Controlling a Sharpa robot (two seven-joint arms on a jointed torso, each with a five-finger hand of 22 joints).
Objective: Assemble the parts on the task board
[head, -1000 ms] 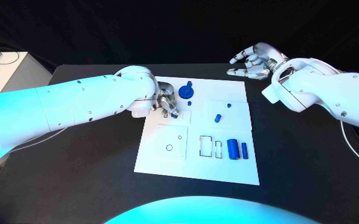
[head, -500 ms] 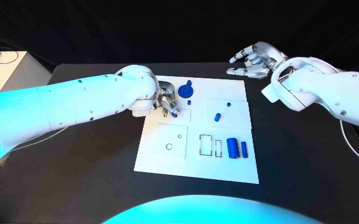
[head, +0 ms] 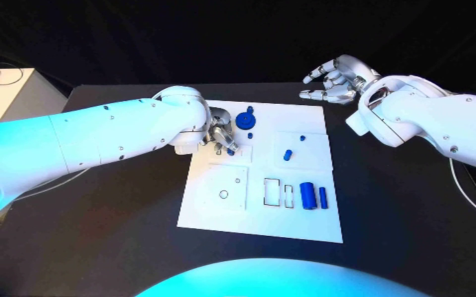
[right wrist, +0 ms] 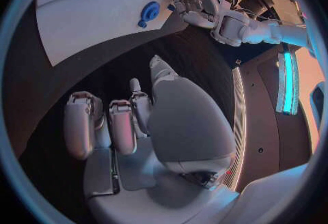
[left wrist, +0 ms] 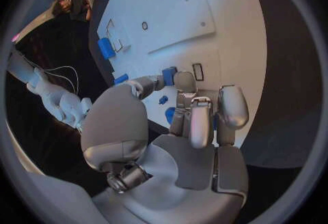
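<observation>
The left hand [head: 220, 137] sits over the white task board's [head: 298, 225] upper left corner. A blue disc-shaped part [head: 246, 119] lies just beside it. The black bench [head: 109, 242] around the board lies bare.

A black table [head: 109, 242] stands before a black backdrop [head: 199, 15]. At the far left of the head view is a white cabinet [head: 22, 91] with a dark cable on it. Cyan light falls on the scene.

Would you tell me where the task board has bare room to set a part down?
The task board's near strip, below the rectangular outlines and blue cylinder, is bare. The far-left corner is crowded: left hand, blue disc.
</observation>
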